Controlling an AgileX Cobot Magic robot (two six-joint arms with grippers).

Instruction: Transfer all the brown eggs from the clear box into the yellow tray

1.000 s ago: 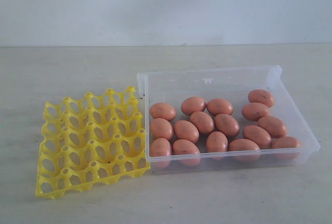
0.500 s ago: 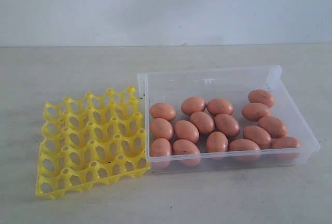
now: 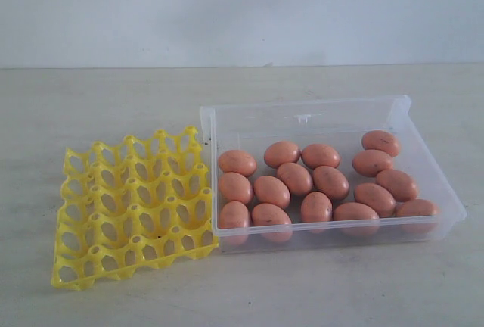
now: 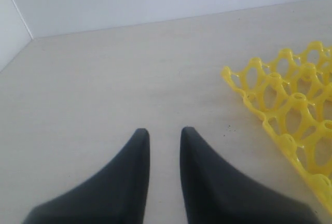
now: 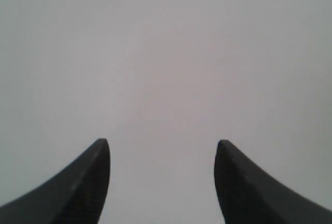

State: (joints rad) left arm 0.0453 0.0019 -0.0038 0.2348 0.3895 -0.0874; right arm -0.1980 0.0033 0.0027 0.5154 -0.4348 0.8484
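Now | left gripper: jaws narrowly apart, holding nothing, over table near yellow tray | right gripper: jaws wide, holding nothing | yellow tray: cups unfilled, touching clear box | brown eggs: all sixteen inside clear box

Plain test bench, lab-like
A pale tabletop runs to bare white walls (two meet at a corner in the left wrist view); a yellow tray and clear box sit on it.
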